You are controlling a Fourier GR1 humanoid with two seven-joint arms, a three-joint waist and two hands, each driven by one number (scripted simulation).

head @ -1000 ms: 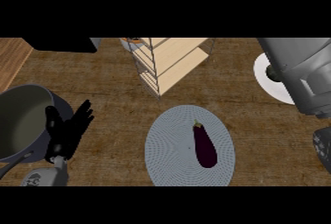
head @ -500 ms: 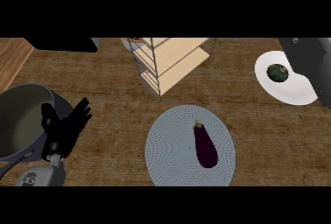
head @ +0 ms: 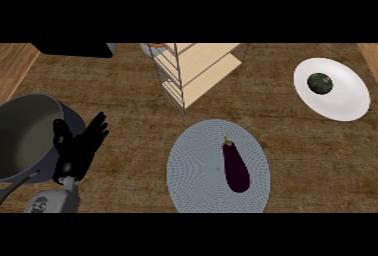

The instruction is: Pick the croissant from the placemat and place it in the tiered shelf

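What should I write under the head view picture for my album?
A purple eggplant lies on a round placemat, wooden shelf behind, left hand open beside a grey pot.

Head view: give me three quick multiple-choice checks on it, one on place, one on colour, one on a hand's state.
1. What lies on the placemat?
A. an eggplant
B. a croissant
C. nothing

2. What colour is the plate?
A. red
B. white
C. black

3. How is the left hand?
A. curled round the pot
B. pinching the placemat
C. open, holding nothing

Key: 1 A, a dark purple eggplant lies right of the mat's middle; 2 B, the plate at upper right is white; 3 C, its straight fingers point up beside the grey pot.
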